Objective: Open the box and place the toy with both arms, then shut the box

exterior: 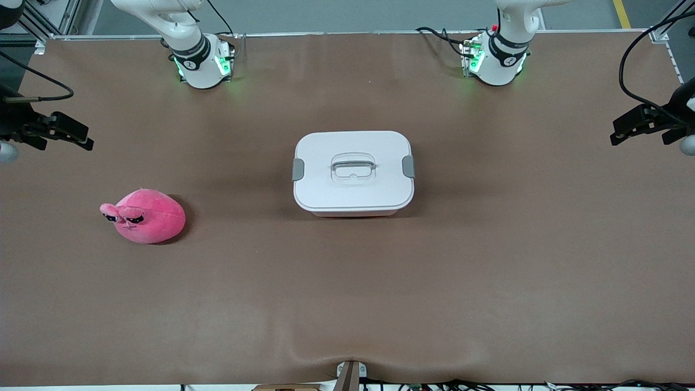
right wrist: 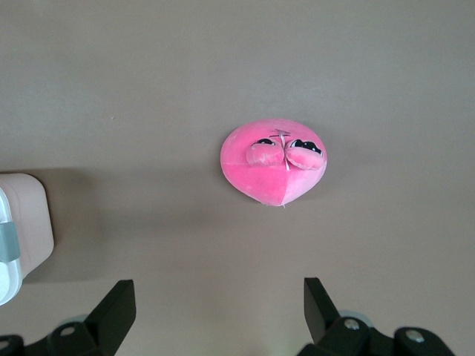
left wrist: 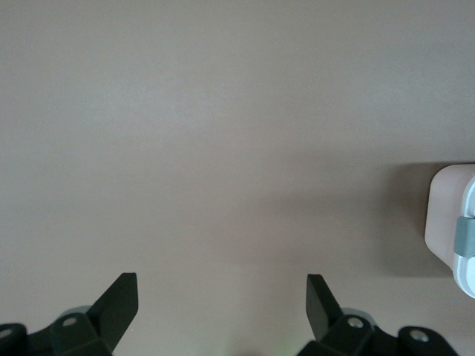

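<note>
The box (exterior: 353, 174) stands shut at the table's middle, its white lid on with grey side clips and a recessed handle. Its pink wall also shows at the edge of the left wrist view (left wrist: 444, 215) and of the right wrist view (right wrist: 30, 215). The pink plush toy (exterior: 146, 216) lies on the table toward the right arm's end, a little nearer the front camera than the box, and shows in the right wrist view (right wrist: 271, 167). My right gripper (exterior: 81, 138) (right wrist: 220, 291) hangs open and empty over the table at that end. My left gripper (exterior: 619, 132) (left wrist: 223, 285) hangs open and empty over the left arm's end.
A brown mat covers the table (exterior: 347, 304). The arm bases (exterior: 203, 65) (exterior: 497, 62) stand along the table's back edge with green lights. Black cables (exterior: 635, 65) hang by the left arm's end. A small bracket (exterior: 350, 374) sits at the table's front edge.
</note>
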Robot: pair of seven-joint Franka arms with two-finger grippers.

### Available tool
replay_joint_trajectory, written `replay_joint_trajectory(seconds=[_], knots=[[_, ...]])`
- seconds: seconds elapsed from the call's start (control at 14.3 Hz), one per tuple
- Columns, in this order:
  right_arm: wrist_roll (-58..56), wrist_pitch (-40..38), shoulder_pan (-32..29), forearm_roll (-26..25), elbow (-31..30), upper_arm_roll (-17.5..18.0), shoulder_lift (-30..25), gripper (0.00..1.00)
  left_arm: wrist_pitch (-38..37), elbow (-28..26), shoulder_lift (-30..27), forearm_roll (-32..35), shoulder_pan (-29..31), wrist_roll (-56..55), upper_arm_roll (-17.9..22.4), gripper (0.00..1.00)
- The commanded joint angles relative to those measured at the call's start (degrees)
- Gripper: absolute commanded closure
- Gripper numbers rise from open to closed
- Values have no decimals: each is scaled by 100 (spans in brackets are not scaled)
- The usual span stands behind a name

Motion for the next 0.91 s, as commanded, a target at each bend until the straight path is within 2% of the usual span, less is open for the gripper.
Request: replay_joint_trajectory(seconds=[0.0,0.7,0.84], knots=[[-40,-13,8,3,-14,-12,-27,0,-128,156,70,-15,107,52,-71,0],[-40,-13,8,3,-23,-12,-27,0,-76,208,149,142,125,52,-10,0],[-40,-13,8,3,-23,-12,-18,0,230,278,281,125,168,43,69,0]])
